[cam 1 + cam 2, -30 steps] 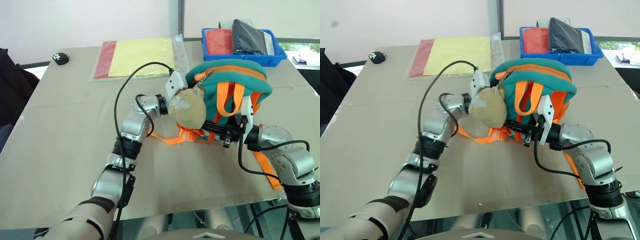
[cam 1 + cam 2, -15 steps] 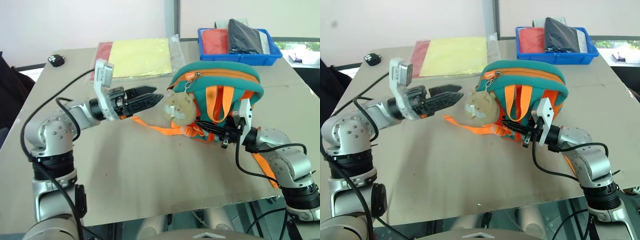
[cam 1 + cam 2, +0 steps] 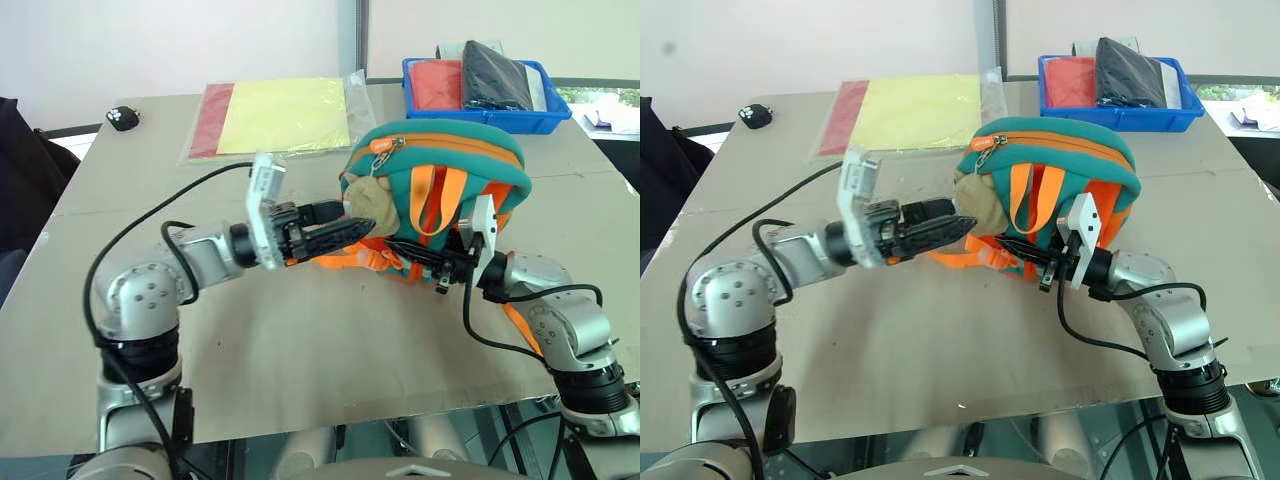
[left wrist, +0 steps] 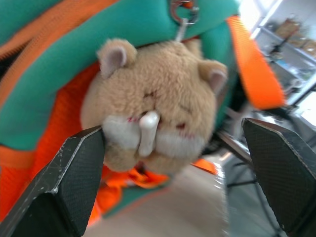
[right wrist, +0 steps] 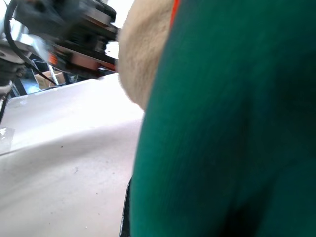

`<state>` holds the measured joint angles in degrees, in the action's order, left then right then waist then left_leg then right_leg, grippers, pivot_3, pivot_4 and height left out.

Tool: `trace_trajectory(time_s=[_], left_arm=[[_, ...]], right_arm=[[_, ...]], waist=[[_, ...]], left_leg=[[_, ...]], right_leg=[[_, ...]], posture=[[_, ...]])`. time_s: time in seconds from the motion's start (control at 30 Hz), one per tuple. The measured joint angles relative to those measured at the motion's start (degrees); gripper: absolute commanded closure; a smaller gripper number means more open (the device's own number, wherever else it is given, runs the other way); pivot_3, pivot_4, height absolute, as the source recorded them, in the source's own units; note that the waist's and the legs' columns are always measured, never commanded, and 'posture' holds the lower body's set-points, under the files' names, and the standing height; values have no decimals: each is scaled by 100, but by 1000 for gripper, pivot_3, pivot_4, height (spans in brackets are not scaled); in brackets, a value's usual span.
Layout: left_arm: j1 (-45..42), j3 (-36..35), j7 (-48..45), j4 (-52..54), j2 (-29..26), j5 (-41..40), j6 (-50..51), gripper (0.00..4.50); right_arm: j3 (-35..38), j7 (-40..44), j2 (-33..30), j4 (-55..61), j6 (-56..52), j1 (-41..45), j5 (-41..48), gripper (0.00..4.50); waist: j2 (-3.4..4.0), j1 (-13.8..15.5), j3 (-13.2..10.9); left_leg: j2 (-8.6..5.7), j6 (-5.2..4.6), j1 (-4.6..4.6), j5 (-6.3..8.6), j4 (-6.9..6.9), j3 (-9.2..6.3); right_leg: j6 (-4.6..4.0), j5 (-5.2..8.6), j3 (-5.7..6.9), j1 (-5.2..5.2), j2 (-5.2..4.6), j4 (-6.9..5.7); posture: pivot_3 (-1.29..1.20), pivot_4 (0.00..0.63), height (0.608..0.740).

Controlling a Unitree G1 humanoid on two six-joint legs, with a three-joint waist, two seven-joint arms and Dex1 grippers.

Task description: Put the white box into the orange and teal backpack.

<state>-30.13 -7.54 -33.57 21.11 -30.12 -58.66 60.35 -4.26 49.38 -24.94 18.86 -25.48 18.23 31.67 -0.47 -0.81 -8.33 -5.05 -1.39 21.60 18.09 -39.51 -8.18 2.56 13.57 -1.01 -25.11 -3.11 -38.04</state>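
The left gripper [image 4: 173,163] had its two black fingers [image 4: 64,182] spread wide, one on each side of the beige plush toy [image 4: 158,123]. The toy hung from the backpack [image 3: 440,160] by a zipper ring. The right gripper [image 3: 1025,255] was squeezed shut low on the backpack's front, among the orange straps [image 3: 360,258]. The backpack sat on the table [image 3: 330,340]. Behind it lay a yellow-and-red folder [image 3: 275,115] and a blue tray [image 3: 490,115]. I could not see the white box.

Left end effector [image 3: 345,228] spread wide; right end effector [image 3: 425,262] closed.
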Motion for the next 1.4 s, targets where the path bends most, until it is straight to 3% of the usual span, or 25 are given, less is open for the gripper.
trace_trajectory(time_s=[0.17,0.33,0.47,0.53,0.73,0.8,0.9,1.0,1.23,1.4], left_arm=[[-2,531,-148,75,150,949,-1019,55],[135,565,-161,94,298,1146,-1331,1620],[283,255,-108,115,478,695,-1306,3266],[275,40,-45,116,475,393,-1261,3757],[-605,-866,-177,-685,-468,-209,-1118,3757],[-736,-888,-300,-1062,-962,135,-1241,3757],[-485,-315,-640,-1551,-1491,1280,-1841,3757],[-521,363,-189,-2212,-1243,2665,-2711,3757],[-325,1387,152,-2959,-744,4381,-3951,3757],[24,1766,-298,-3078,-535,4759,-4158,3757]], right_arm=[[-9,-55,63,2,-2,-3,-7,4500],[-21,-102,101,9,-2,-20,-7,4500],[-23,-103,110,26,1,-20,-5,4500],[-23,-102,111,30,13,-18,-3,4500],[-36,-99,119,27,67,17,8,4500],[-60,-93,124,30,70,22,16,4500],[-103,-92,124,22,71,32,15,4500],[-118,-108,143,-13,70,29,7,4500],[-148,-162,218,-25,70,29,1,4500],[-148,-196,232,-106,70,26,-16,4500]], waist=[[0,1,0],[0,0,0],[0,-2,0],[0,-5,0],[0,-11,-1],[6,-39,3],[8,-48,3],[7,-10,4],[6,-74,7],[10,-101,36]], left_leg=[[0,0,1,0,3,1],[0,0,1,0,3,0],[1,0,1,0,3,0],[1,0,1,0,3,0],[1,0,1,0,2,0],[0,0,-8,0,14,9],[0,0,-17,0,23,16],[0,0,-17,0,19,12],[0,0,-15,0,20,16],[0,0,-19,0,16,9]], right_leg=[[0,0,-1,-1,0,3],[0,0,-1,-1,0,3],[0,0,0,-2,0,2],[0,0,0,-2,0,1],[0,0,2,-4,4,-1],[0,0,-1,-3,5,1],[0,0,-2,-2,6,5],[0,0,-3,-1,6,4],[0,-1,-25,-4,6,1],[0,-1,-17,3,4,-2]], posture=[[0,150,740],[0,150,740],[0,150,740],[0,150,740],[0,150,740],[0,150,740],[0,150,740],[0,150,740],[0,150,740],[0,150,740]])
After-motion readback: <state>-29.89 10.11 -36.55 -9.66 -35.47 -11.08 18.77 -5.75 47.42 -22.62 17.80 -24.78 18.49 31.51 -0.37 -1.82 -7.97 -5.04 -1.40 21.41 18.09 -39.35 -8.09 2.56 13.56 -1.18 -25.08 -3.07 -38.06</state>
